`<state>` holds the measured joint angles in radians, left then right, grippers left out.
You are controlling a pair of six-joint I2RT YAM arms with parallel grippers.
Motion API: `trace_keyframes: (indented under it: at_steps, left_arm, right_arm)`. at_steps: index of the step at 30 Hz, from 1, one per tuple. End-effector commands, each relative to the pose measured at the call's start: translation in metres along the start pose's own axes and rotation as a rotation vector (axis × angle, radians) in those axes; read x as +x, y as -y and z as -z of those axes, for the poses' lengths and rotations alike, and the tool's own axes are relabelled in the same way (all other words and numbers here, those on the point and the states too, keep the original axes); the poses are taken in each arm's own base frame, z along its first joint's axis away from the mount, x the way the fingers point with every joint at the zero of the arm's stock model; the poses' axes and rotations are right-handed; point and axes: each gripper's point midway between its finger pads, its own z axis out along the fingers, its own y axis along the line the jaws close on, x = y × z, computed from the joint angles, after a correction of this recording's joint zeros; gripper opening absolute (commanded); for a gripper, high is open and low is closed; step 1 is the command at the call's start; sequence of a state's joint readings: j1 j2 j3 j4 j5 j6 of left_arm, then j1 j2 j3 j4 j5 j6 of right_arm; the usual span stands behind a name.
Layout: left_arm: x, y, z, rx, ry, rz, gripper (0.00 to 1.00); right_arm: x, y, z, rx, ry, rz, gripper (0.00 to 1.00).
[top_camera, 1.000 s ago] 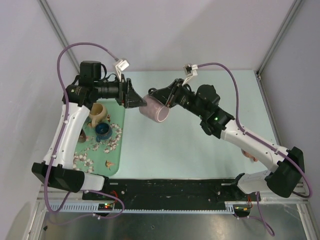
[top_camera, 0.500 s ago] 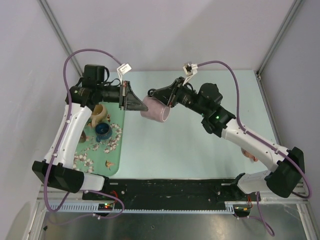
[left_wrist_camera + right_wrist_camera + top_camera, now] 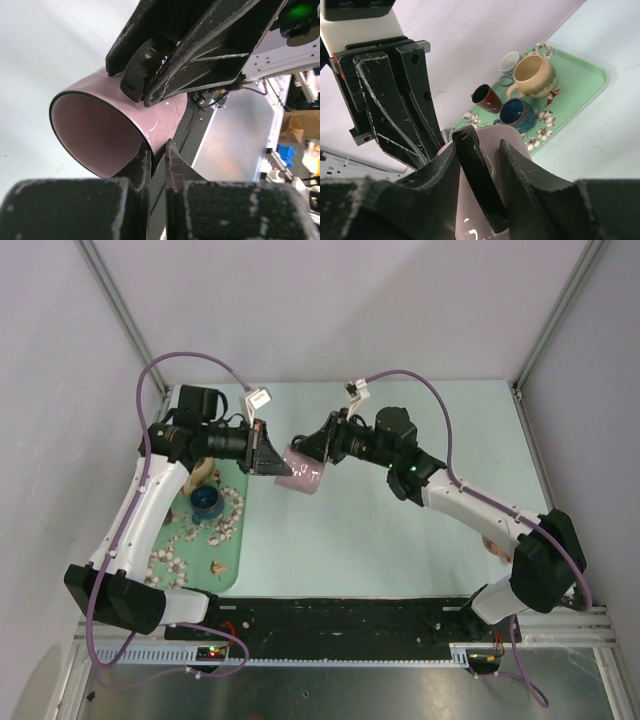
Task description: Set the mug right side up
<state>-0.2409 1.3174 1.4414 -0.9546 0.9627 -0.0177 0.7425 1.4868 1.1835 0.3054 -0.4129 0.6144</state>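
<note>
While nothing at the near edge of the surface (image 3: 400,530) matters to the job, the green tray (image 3: 240,545) at near left carries the other cups: a small white cup, a dark red cup, a dark blue mug (image 3: 517,114), and beyond it a tan mug (image 3: 536,76) standing mouth up.

Farther in, left of centre, the mug (image 3: 300,472) hangs in the air above the surface. It is pale pink and lies on its side, its mouth facing the left arm. The left gripper (image 3: 159,150) is clamped on the mug's wall at the rim, one finger inside and one outside. The right gripper (image 3: 477,145) reaches in from the far right. Its fingers stand slightly apart around a dark glossy bar, seemingly the handle. Pink shows beside that bar, so I judge the right gripper is not pinching.

The mug looks like glazed ceramic, so it should be rigid, slick against hard fingers and likely to chip if dropped. It is probably heavy enough to pivot in a single rim pinch. A deep bite over the rim wall seems the safest hold, with the mouth rotated slowly upward and the base set down gently.
</note>
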Motion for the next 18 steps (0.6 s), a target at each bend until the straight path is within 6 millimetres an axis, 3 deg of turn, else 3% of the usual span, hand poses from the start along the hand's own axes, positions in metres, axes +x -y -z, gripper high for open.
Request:
trace_keyframes:
  at_steps: [1,3,4,6,10,14,18]
  left_arm:
    - [-0.019,-0.026,0.005,-0.151,0.056,-0.196,0.0]
    - [-0.011,-0.043,0.005,-0.217,0.035,-0.211,0.0]
    - [-0.007,-0.052,0.005,-0.246,0.021,-0.221,0.0]
    - [0.005,-0.069,0.004,-0.305,-0.016,-0.228,0.0]
    - [0.028,-0.102,0.01,-0.434,-0.093,-0.231,0.0]
    - [0.051,-0.126,0.041,-0.632,-0.22,-0.262,0.0]
    - [0.101,-0.116,0.088,-0.725,-0.465,-0.282,0.0]
  right_arm:
    - [0.008,-0.013,-0.001,-0.126,-0.061,-0.011,0.5]
    - [0.016,0.0,0.001,-0.099,-0.098,-0.007,0.68]
    - [0.02,0.006,0.002,-0.087,-0.115,-0.006,0.82]
    - [0.024,0.014,0.005,-0.062,-0.138,0.002,0.95]
    - [0.027,0.032,0.008,0.004,-0.15,0.007,0.99]
    - [0.021,0.048,0.018,0.12,-0.128,0.038,0.99]
    - [0.017,0.05,0.031,0.188,-0.127,0.1,0.99]
